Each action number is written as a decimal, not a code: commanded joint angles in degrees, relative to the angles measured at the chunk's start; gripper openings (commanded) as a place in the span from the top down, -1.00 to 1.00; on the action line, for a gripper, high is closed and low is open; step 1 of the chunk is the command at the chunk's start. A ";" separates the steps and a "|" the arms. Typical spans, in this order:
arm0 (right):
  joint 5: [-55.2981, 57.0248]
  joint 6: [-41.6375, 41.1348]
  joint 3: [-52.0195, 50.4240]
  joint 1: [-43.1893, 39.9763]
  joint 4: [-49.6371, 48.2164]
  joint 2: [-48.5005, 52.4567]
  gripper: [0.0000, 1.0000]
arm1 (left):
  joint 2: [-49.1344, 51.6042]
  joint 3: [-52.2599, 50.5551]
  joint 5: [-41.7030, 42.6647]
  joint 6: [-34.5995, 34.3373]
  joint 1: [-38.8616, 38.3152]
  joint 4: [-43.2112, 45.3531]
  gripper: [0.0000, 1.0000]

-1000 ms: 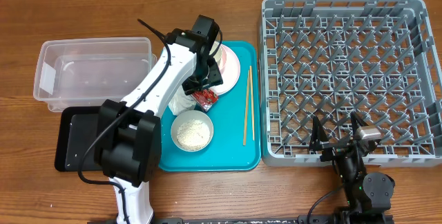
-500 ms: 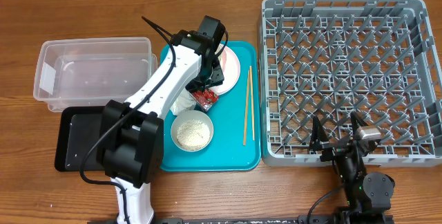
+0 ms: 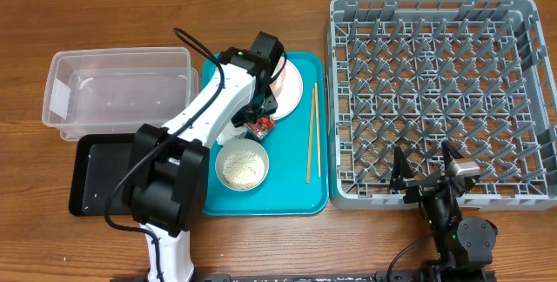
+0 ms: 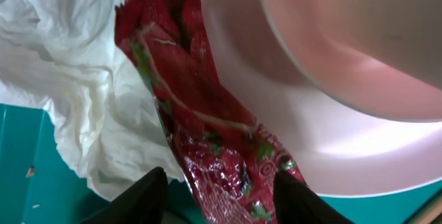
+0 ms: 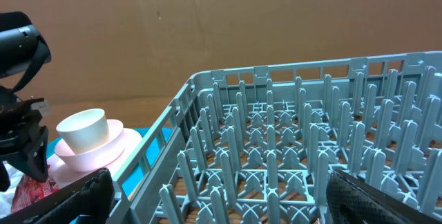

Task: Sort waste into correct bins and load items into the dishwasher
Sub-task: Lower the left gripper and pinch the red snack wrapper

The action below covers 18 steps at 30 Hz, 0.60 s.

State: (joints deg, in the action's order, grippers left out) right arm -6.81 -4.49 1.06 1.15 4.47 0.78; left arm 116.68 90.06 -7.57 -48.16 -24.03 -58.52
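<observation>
In the left wrist view a crinkled red foil wrapper [image 4: 207, 127] lies against a crumpled white napkin [image 4: 76, 79] and the rim of the pale pink plate [image 4: 345, 162], which carries a pink bowl [image 4: 359, 37]. My left gripper [image 4: 221, 200] straddles the wrapper's near end with its jaws apart and teal showing beside the left finger. From overhead, the left gripper [image 3: 261, 112] hovers over the wrapper [image 3: 259, 126] on the teal tray [image 3: 296, 197]. A whitish bowl of rice [image 3: 242, 165] and two chopsticks [image 3: 312, 134] share that tray. My right gripper [image 3: 426, 171] stands open at the grey dish rack's [image 3: 435, 99] near edge.
A clear plastic tub [image 3: 117, 86] sits at the far left, with a black tray [image 3: 96, 177] in front of it. In the right wrist view a cream cup [image 5: 83, 128] stands on the pink dishes beyond the rack wall [image 5: 179, 106]. The rack's upright pegs fill the right side.
The left arm has shifted slightly down over the wrapper, and its jaws have narrowed a little. The right arm has not moved.
</observation>
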 commanded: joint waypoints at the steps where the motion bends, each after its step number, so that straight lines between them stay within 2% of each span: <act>1: 0.28 -0.17 -0.61 -0.15 -0.33 -0.59 -1.00 | 0.96 -0.74 -1.64 -1.77 -0.48 0.72 -0.08; 15: 0.28 -0.15 -0.61 -0.15 -0.33 -0.59 -0.99 | 0.96 -3.93 -1.64 -1.77 -0.50 5.25 -0.09; 18: 0.28 -0.17 -0.61 -0.15 -0.33 -0.59 -1.00 | 0.96 -4.48 -1.66 -1.77 -0.50 5.42 -0.01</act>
State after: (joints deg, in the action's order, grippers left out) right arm -6.81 -4.49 1.06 1.15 4.47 0.78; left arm 116.71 86.70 -8.01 -49.34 -24.03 -53.12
